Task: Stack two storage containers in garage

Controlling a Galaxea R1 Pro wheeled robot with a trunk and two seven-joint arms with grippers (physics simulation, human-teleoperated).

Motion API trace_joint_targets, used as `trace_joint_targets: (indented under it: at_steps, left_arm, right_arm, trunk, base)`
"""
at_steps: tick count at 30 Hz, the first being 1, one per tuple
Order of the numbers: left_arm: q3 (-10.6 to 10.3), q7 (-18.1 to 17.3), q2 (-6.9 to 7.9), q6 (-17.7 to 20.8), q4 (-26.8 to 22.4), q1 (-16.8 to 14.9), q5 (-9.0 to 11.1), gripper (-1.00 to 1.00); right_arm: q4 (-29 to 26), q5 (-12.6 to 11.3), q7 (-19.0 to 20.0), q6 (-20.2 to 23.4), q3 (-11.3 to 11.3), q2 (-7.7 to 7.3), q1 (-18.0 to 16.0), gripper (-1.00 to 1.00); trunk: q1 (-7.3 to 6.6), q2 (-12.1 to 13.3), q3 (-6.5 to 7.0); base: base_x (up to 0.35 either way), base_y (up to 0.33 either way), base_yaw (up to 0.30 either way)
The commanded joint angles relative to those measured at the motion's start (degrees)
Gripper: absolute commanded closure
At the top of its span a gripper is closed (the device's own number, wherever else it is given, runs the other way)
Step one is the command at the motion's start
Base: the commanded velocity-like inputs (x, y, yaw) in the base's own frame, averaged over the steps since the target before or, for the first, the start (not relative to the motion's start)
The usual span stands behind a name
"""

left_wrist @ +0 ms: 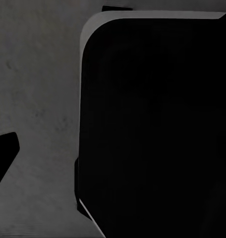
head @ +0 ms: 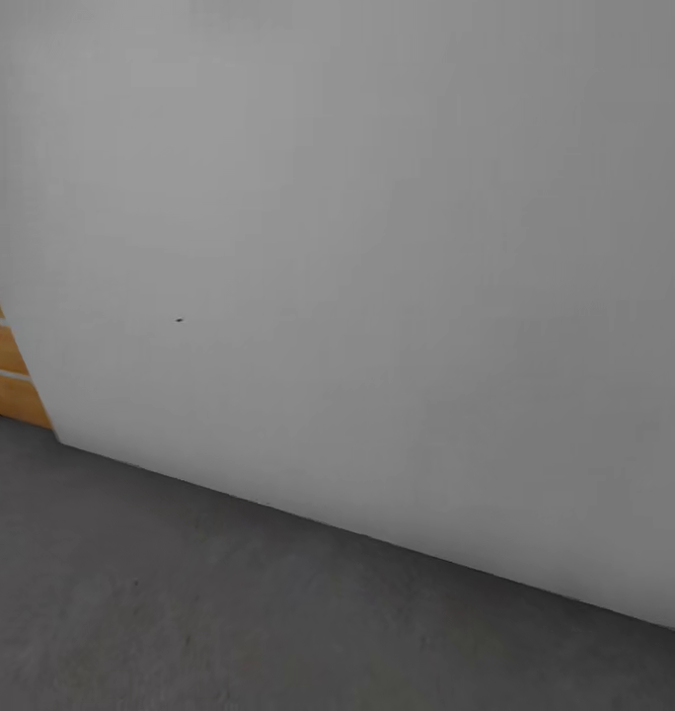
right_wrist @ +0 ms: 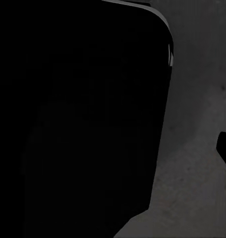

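Below grey wall [head: 377,247], garage floor [head: 229,612] looks bare, wood door frame [head: 2,375] at wall's left end. Containers nowhere yet; robot probably mid-transit. Pincers' state: can't tell, wrist views mostly dark.

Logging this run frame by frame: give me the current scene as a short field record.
setting: bare room, the robot facing a wall
wall: plain light grey wall with one tiny dark speck
floor: dark grey mottled concrete floor, also seen in both wrist views
left edge of head view: edge of an orange wood door beside the wall
wrist views: large black rounded body close to each camera
end effectors: state cannot be told
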Motion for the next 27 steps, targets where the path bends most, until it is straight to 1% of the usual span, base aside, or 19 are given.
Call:
trace_joint_targets:
  at_steps: [1,27]
  left_arm:
    - [0.0,0.0,-0.01,0.0,-0.1,0.0,0.4,-1.0]
    - [0.0,0.0,-0.01,0.0,0.0,0.0,0.3,-1.0]
  right_arm:
    - [0.0,0.5,0.0,-0.2,0.0,-0.01,0.0,-1.0]
    - [0.0,0.2,0.3,-0.2,0.0,-0.07,0.0,-1.0]
  trunk:
    - [0.0,0.0,-0.04]
    - [0.0,0.0,-0.04]
  base:
    - [0.0,0.0,0.3]
    - [0.0,0.0,0.3]
